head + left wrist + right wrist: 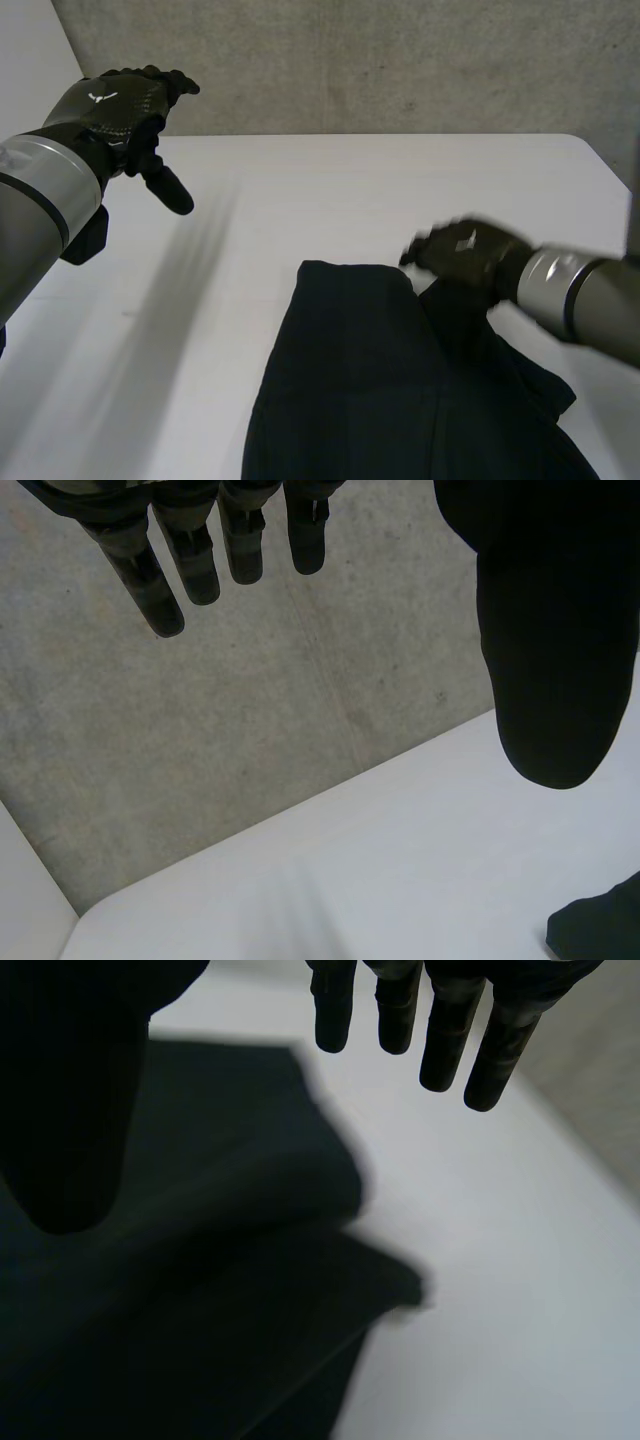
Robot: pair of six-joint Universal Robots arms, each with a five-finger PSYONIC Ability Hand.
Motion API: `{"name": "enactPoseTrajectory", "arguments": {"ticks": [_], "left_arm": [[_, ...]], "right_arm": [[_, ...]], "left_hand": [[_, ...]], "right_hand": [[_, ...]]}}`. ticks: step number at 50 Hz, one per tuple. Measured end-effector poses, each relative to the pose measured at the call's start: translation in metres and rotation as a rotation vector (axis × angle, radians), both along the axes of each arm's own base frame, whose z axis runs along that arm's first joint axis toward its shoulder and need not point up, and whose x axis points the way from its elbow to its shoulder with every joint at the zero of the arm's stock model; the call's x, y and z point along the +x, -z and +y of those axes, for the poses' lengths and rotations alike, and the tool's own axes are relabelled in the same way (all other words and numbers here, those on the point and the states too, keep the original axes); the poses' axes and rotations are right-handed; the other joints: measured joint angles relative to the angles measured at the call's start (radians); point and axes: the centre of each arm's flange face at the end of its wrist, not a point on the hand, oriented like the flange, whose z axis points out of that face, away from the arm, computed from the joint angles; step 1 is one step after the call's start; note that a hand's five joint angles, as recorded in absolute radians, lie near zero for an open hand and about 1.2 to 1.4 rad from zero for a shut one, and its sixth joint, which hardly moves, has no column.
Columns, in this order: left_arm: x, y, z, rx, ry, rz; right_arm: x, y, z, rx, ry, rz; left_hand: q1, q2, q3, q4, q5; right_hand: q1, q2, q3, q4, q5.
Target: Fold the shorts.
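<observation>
Item 1. Shorts (370,390): dark cloth, lower centre of the head view, running off the bottom edge. They lie flat on the table (350,190), with one layer folded over another (the fold line runs roughly up the middle). A looser flap spreads toward the lower right. In the right wrist view the upper layer lies under the palm, and a corner of the lower layer juts out past it onto the bare table.

Item 2. Left hand (120,110): upper left of the head view, raised off the table and well apart from the shorts. In its wrist view the fingers (160,590) are straight and spread, the thumb (555,660) stands wide of them, and nothing is held. One dark corner of the shorts shows beyond the thumb.

Item 3. Right hand (465,255): centre right of the head view, over the upper right edge of the shorts. In its wrist view the fingers (450,1040) are straight and parted from the thumb (70,1110), gripping nothing (whether the palm touches the cloth cannot be told).

Item 4. Wall (380,60): grey, rough, across the top of the head view behind the table.
</observation>
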Motion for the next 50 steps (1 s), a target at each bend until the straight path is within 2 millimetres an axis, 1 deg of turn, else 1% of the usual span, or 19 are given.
{"name": "enactPoseTrajectory", "arguments": {"ticks": [5, 6, 7, 8, 9, 12, 16, 18, 21, 22, 25, 27, 32, 36, 37, 40, 42, 43, 50], "left_arm": [[-0.001, 0.003, 0.002, 0.006, 0.006, -0.003], [-0.001, 0.003, 0.002, 0.006, 0.006, -0.003], [-0.002, 0.004, 0.003, 0.007, 0.01, -0.003], [-0.003, 0.004, 0.003, 0.007, 0.013, -0.003], [-0.003, 0.004, 0.004, 0.007, 0.015, -0.004], [-0.005, 0.006, 0.005, 0.006, 0.02, -0.004], [-0.006, 0.007, 0.005, 0.005, 0.023, -0.004], [-0.006, 0.007, 0.005, 0.005, 0.023, -0.004], [-0.006, 0.006, 0.005, 0.003, 0.023, -0.003], [-0.006, 0.005, 0.004, -0.001, 0.023, -0.002], [-0.006, 0.003, 0.005, -0.006, 0.022, 0.001], [-0.006, 0.001, 0.005, -0.012, 0.021, 0.004], [-0.005, -0.003, 0.004, -0.026, 0.017, 0.011], [-0.004, -0.004, 0.004, -0.027, 0.017, 0.012], [-0.004, -0.005, 0.003, -0.032, 0.014, 0.014], [-0.004, -0.006, 0.003, -0.034, 0.013, 0.015], [-0.004, -0.006, 0.003, -0.033, 0.013, 0.015], [-0.004, -0.005, 0.003, -0.032, 0.014, 0.014], [-0.006, 0.001, 0.002, -0.015, 0.017, 0.002]], "right_arm": [[0.001, 0.037, 0.01, 0.033, -0.086, 0.11], [0.001, 0.037, 0.01, 0.033, -0.086, 0.11], [0.002, 0.051, 0.008, 0.02, -0.097, 0.122], [0.003, 0.058, 0.007, 0.01, -0.098, 0.124], [0.003, 0.06, 0.006, 0.006, -0.099, 0.124], [0.008, 0.071, -0.002, -0.044, -0.099, 0.108], [0.02, 0.069, -0.01, -0.111, -0.115, 0.07], [0.028, 0.064, -0.012, -0.146, -0.129, 0.047], [0.049, 0.046, -0.021, -0.24, -0.153, -0.021], [0.064, 0.03, -0.029, -0.313, -0.159, -0.082], [0.082, 0.007, -0.04, -0.413, -0.154, -0.171], [0.096, -0.016, -0.051, -0.513, -0.136, -0.264], [0.116, -0.053, -0.076, -0.719, -0.074, -0.451], [0.117, -0.053, -0.076, -0.726, -0.072, -0.457], [0.125, -0.048, -0.079, -0.758, -0.062, -0.491], [0.129, -0.036, -0.073, -0.724, -0.064, -0.476], [0.128, -0.033, -0.07, -0.709, -0.063, -0.467], [0.126, -0.027, -0.066, -0.676, -0.048, -0.448], [0.105, -0.025, -0.055, -0.589, 0.037, -0.388]], "left_hand": [[0.0, 0.0, 0.0, 0.0, 0.0], [0.0, 0.0, 0.0, 0.0, 0.0], [0.0, 0.0, 0.0, 0.0, 0.0], [0.0, 0.0, 0.0, 0.0, 0.0], [0.0, 0.0, 0.0, 0.0, 0.0], [0.0, 0.0, 0.0, 0.0, 0.0], [0.0, 0.0, 0.0, 0.0, 0.0], [0.0, 0.0, 0.0, 0.0, 0.0], [0.0, 0.0, 0.0, 0.0, 0.0], [0.0, 0.0, 0.0, 0.0, 0.0], [0.0, 0.0, 0.0, 0.0, 0.0], [0.0, 0.0, 0.0, 0.0, 0.0], [0.0, 0.0, 0.0, 0.0, 0.0], [0.0, 0.0, 0.0, 0.0, 0.0], [0.0, 0.0, 0.0, 0.0, 0.0], [0.0, 0.0, 0.0, 0.0, 0.0], [0.0, 0.0, 0.0, 0.0, 0.0], [0.0, 0.0, 0.0, 0.0, 0.0], [0.0, 0.0, 0.0, 0.0, 0.0]], "right_hand": [[0.012, 0.011, 0.008, 0.006, 0.007], [0.012, 0.011, 0.008, 0.006, 0.007], [0.09, 0.112, 0.097, 0.079, 0.087], [0.249, 0.284, 0.259, 0.237, 0.232], [0.313, 0.354, 0.325, 0.303, 0.291], [0.726, 0.88, 0.841, 0.822, 0.731], [0.804, 0.983, 0.962, 0.946, 0.889], [0.804, 0.983, 0.965, 0.949, 0.898], [0.804, 0.983, 0.965, 0.95, 0.901], [0.804, 0.983, 0.965, 0.95, 0.901], [0.804, 0.983, 0.965, 0.95, 0.901], [0.805, 0.983, 0.965, 0.95, 0.901], [0.805, 0.983, 0.965, 0.95, 0.914], [0.805, 0.983, 0.965, 0.95, 0.914], [0.688, 0.816, 0.813, 0.793, 0.791], [0.218, 0.302, 0.287, 0.265, 0.296], [0.218, 0.302, 0.287, 0.265, 0.296], [0.04, 0.049, 0.027, 0.009, 0.034], [0.032, 0.024, -0.002, -0.005, 0.01]]}}
